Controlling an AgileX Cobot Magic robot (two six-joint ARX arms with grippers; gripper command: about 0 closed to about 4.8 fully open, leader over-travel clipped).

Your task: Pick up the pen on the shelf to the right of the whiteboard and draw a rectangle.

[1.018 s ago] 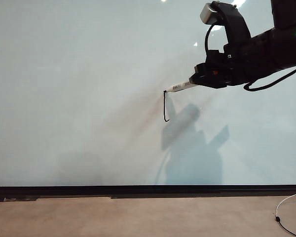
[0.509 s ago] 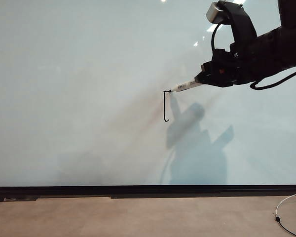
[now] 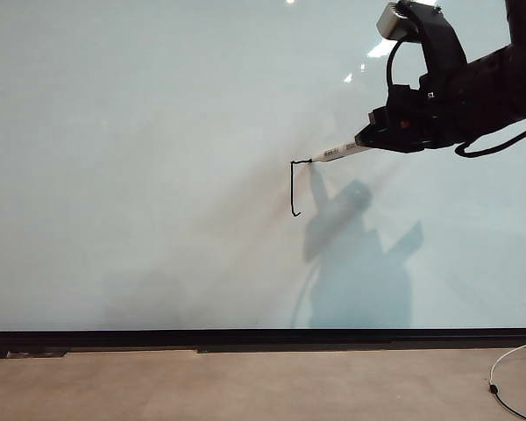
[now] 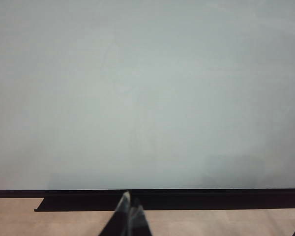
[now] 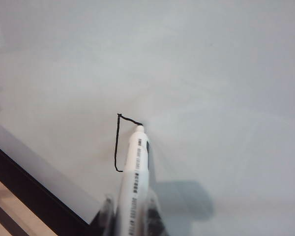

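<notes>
The pen [image 3: 340, 152] is already off its shelf and pinched in the right hand [image 3: 368, 140], which hangs high on the right of the whiteboard [image 3: 140, 175]; the pen's black tip presses on the glossy, pale grey-white surface. Of the rectangle [image 3: 294, 184] only the upright left side and a short start of the top edge are drawn, in a thin, wobbly black line with a small hook at the lower end; most of the top, the right side and the bottom are left to do. The pen is a slim white barrel with dark printed lettering. The left hand [image 4: 129, 216] rests low by the board's black bottom edge, its fingers pressed together and holding nothing.
</notes>
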